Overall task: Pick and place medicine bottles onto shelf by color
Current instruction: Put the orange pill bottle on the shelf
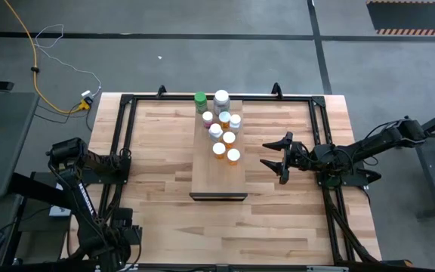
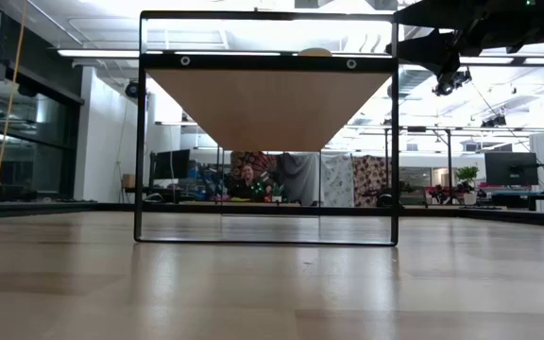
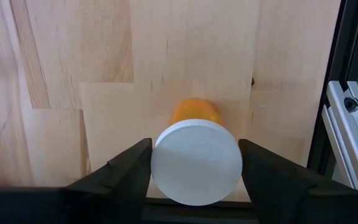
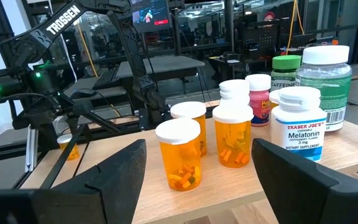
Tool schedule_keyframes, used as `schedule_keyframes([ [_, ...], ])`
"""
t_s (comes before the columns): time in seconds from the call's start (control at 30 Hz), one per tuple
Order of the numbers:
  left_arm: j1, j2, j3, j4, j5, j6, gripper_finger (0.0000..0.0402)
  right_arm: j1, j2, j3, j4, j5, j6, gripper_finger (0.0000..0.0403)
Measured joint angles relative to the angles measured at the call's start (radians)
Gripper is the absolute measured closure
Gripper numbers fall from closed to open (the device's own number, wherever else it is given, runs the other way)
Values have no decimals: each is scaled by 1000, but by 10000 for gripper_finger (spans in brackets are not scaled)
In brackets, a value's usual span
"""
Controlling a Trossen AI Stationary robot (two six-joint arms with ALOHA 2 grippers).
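Several medicine bottles, high view: a cluster of white-capped bottles [image 1: 224, 134] stands on the far half of the shelf [image 1: 217, 181], which lies at the centre of the table [image 1: 165, 219].
Far row, high view: green-capped bottle [image 1: 200, 98] on the left, large white-capped bottle [image 1: 221, 98] just beside it on the right.
Right gripper, high view: right gripper [image 1: 269, 153] sits just right of the shelf, level with the nearest bottles, jaws spread, nothing between them.
Left arm, high view: reaches in at the table's left edge, well apart from the shelf.
Low view: a black frame [image 2: 140, 132] stands on the tabletop; a dark arm [image 2: 451, 47] shows at upper right; a person [image 2: 248, 179] sits in the room behind.
Left gripper, left wrist view: left gripper [image 3: 194, 149] is closing on the white cap of an orange bottle [image 3: 196, 163], one finger at each side of the cap.
Orange bottle, left wrist view: upright on the tabletop, beside the dark frame rail [image 3: 353, 93].
Right gripper, right wrist view: jaws wide apart and empty, facing the cluster.
Cluster, right wrist view: three orange pill bottles [image 4: 180, 155] nearest; Melatonin bottle [image 4: 298, 134] at the right; pink bottle [image 4: 258, 99] behind.
Left side, right wrist view: one small orange bottle shows on the table under the left arm.
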Motion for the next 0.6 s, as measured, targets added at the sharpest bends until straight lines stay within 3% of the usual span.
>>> schedule_keyframes([
  [0.6, 75, -21, 7, -30, 22, 134, 203, 0, 0, 0, -5, 0, 0, 121],
])
